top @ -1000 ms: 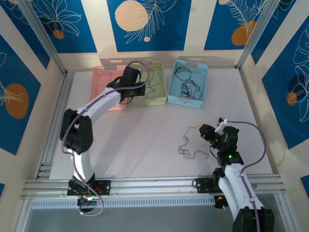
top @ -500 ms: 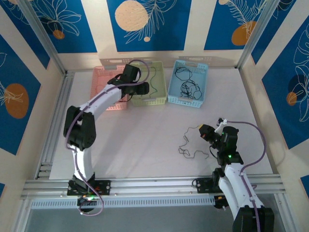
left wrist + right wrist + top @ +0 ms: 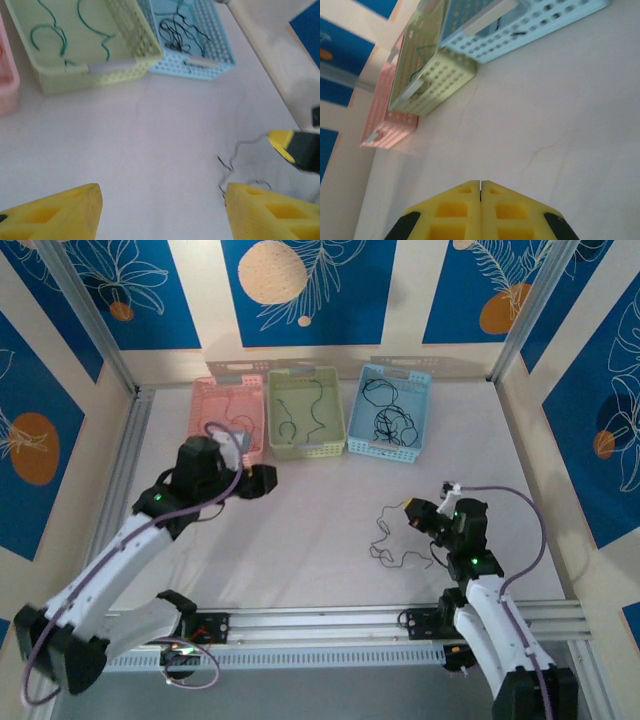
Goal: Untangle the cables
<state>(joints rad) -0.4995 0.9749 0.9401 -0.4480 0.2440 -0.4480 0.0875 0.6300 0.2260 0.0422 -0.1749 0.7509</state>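
A thin black cable lies in loose curls on the white table, right of centre. Its upper end runs up to the tip of my right gripper, which is shut; no strand shows between its fingers, so a pinch cannot be told. My left gripper hovers over the table's left-middle, open, with nothing between its yellow fingers. In the left wrist view the same cable lies just ahead of the right-hand finger. Green cables lie in the green basket, black cables in the blue basket.
Three baskets stand in a row at the back: pink basket, green, blue. The frame's aluminium rails run along the near edge and the left side. Bare white table lies between my two grippers.
My left arm has drawn back from over the green basket to the table's left-middle, and its gripper has opened. My right gripper has shifted slightly left and stays shut.
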